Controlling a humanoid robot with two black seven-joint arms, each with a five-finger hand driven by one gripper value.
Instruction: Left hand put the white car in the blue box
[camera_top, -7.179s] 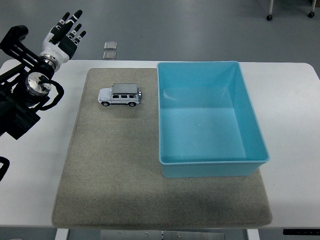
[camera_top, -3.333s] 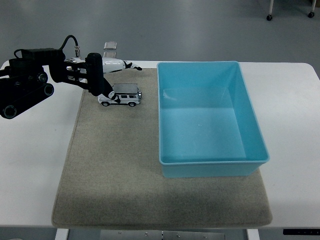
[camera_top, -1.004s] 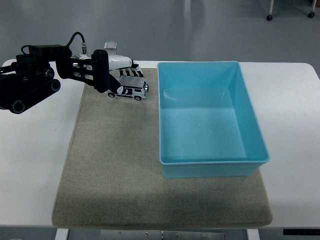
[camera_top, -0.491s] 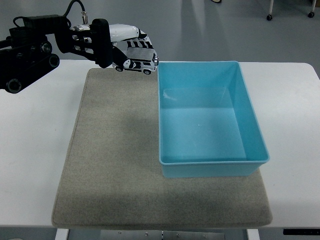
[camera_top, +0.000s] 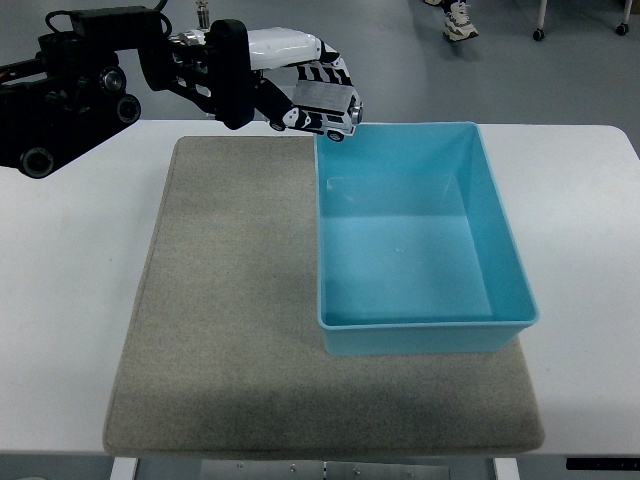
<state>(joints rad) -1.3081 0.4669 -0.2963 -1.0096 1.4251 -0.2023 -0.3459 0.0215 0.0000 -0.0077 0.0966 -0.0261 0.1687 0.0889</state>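
The left hand (camera_top: 300, 75) is gripping the white car (camera_top: 322, 108), its fingers (camera_top: 325, 72) clamped along the far side while the thumb is pressed on the near side. The car is hanging in the air, tail tipped down to the right, at the far left corner of the blue box (camera_top: 505, 300), above the rim. It is looking like a small, rigid toy, probably light, with smooth glossy sides that could be slipping in a loose pinch; holding it across the body, clear of the wheels, seems the safest grip. The box is an open rectangular tub of smooth plastic, sitting on a coarse grey mat (camera_top: 220, 330) over the white table (camera_top: 70, 300).
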